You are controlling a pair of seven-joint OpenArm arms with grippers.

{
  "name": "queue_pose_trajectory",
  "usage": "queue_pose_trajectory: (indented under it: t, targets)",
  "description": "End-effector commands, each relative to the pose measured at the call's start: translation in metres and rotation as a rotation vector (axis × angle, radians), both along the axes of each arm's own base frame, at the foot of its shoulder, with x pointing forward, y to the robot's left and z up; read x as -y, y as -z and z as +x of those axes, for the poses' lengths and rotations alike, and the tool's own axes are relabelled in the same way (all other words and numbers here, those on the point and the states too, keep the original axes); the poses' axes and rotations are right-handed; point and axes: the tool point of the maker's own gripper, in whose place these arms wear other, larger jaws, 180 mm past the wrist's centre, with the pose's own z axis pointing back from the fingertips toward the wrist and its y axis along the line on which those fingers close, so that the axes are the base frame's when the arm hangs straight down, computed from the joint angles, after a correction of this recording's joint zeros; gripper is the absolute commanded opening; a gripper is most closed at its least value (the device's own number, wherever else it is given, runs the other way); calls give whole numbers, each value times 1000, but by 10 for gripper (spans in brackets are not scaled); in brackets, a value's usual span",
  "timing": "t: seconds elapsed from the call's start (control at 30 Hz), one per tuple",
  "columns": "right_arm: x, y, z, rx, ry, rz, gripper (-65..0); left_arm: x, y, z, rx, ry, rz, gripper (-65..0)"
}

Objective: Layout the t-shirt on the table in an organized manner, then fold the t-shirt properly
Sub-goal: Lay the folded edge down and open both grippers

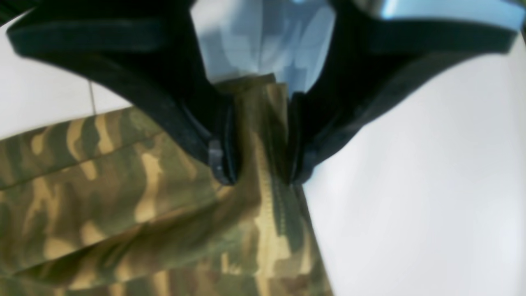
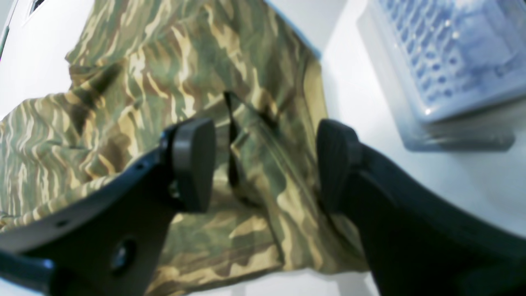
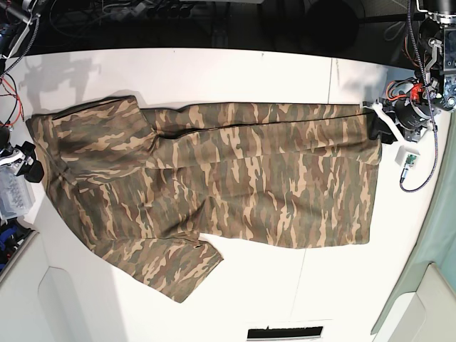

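Note:
The camouflage t-shirt (image 3: 235, 178) lies spread flat across the white table (image 3: 214, 71), hem to the right, one sleeve at the upper left and one at the lower middle. My left gripper (image 3: 380, 130) is at the hem's far corner. In the left wrist view its jaws (image 1: 261, 172) stand parted, with a raised ridge of the t-shirt (image 1: 123, 197) between them. My right gripper (image 3: 28, 162) is at the shirt's left edge. The right wrist view shows it (image 2: 267, 164) wide open above the crumpled t-shirt (image 2: 144, 82), with nothing gripped.
A pale blue perforated crate (image 2: 452, 61) stands on the table close to the right gripper. Cables and a small white module (image 3: 410, 160) lie at the right edge. A thin seam (image 3: 331, 78) crosses the tabletop. White moulded panels (image 3: 43, 299) sit at the lower left.

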Motion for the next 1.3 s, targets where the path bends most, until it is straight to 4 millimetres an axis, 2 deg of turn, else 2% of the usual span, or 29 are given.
queue_pose_trajectory:
  t: [0.0,0.2,0.27,0.33,0.47,0.7,0.93,1.03,1.07,1.1,1.17,1.2,1.27]
  targets:
    - [14,-19,7,63,24,-15,-268,-6,-14,11,49,-2,7,-410]
    - [36,-9,-21,34,105,-15,-268,-26,-30,15,101,-98,-58,-404]
    - [43,-2,-31,18,141,-24,-268,-32,-36,16,116,-127,-78,-361]
    - [48,3,-38,5,155,-52,-268,-32,-36,15,112,-136,-92,-329]
    - [49,11,-40,1,170,-44,-268,-26,-31,12,97,-144,-118,-329]
    - [26,46,-40,-43,168,40,-268,-21,-8,1,60,-208,-160,-329]
    - [-5,50,-25,-21,135,101,-268,-22,23,-13,12,-283,-189,-330]
    - [-14,51,-23,-14,126,125,-278,-5,29,-16,1,-214,-231,-342]
    - [-16,51,-22,-11,122,133,-316,-3,29,-16,2,-209,-236,-379]
    - [-18,50,-22,-10,121,142,-382,-2,29,-16,5,-208,-238,-445]
    - [-20,51,-24,-23,112,151,-572,-3,28,-15,12,-208,-235,-609]
    - [-21,51,-25,-35,103,150,-650,-4,28,-15,11,-207,-231,-650]
    - [-22,52,-29,-63,86,149,-650,-5,27,-17,0,-183,-225,-650]
